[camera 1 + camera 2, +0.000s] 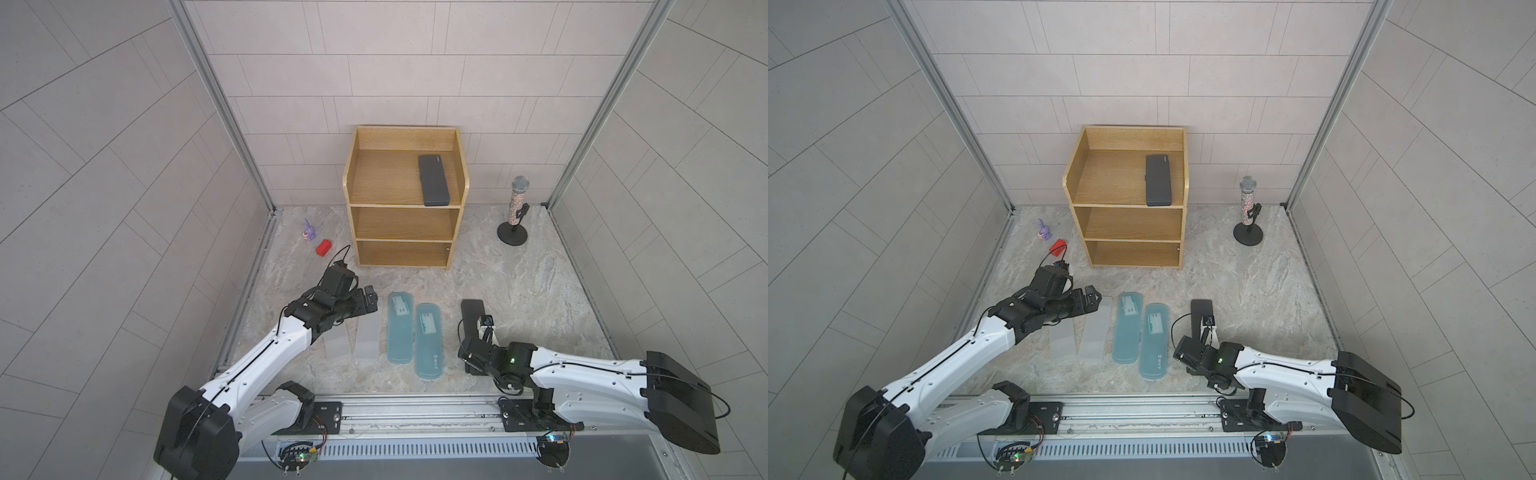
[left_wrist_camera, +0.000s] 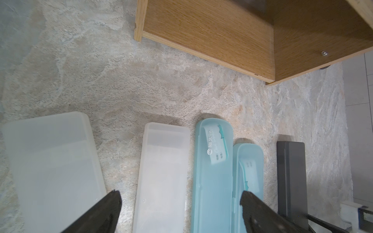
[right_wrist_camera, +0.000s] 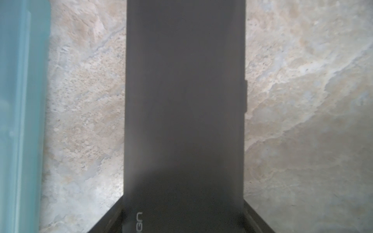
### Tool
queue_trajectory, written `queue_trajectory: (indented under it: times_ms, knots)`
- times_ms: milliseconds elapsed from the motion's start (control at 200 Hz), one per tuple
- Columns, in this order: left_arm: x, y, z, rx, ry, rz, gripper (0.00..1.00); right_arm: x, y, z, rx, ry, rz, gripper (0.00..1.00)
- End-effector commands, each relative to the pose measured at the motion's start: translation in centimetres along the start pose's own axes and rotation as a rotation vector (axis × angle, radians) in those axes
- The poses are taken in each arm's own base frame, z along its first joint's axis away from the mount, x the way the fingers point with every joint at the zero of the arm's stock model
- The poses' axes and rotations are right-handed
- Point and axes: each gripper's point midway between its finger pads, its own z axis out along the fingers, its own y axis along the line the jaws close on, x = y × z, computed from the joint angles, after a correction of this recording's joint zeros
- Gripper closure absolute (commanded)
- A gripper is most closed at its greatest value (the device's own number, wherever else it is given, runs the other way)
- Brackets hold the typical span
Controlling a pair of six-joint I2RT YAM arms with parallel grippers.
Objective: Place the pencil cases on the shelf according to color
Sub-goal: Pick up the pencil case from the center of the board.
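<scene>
Right claw grips a black case on the table.
The claw is closed on the case's two long sides, and the case is tilted up at one end. The other black case sits on the top level of the shelf. The left claw is open above a pale case and a teal case.

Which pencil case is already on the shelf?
The matte black case on the shelf's top level, near its right wall. The second black case, the teal pair and the frosted pair lie on the table.
</scene>
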Motion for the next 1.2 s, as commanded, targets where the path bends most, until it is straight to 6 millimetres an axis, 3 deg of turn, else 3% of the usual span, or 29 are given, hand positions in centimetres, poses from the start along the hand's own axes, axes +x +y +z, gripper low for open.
queue_trajectory:
  times_ms: [0,335,645,675,1196]
  knots:
    - [-0.1,0.1,-0.7,-0.004,-0.018,0.021,0.0,0.8,-0.2,-0.9,0.02,0.043,-0.025,0.45]
    - [-0.6,-0.1,-1.7,-0.01,-0.03,0.023,0.0,-1.7,0.7,-4.5,-0.038,-0.032,-0.044,0.53]
    - [-1.8,-0.4,-2.9,-0.026,-0.059,0.023,0.0,-2.7,1.2,-6.9,-0.062,-0.057,-0.104,0.57]
    - [-1.9,-0.5,-3.1,-0.028,-0.058,0.026,0.0,-3.4,2.0,-7.8,-0.086,-0.074,-0.099,0.57]
    - [-2.6,-0.3,-4.2,-0.045,-0.089,0.034,0.0,-4.8,4.2,-10.8,-0.135,-0.112,-0.134,0.61]
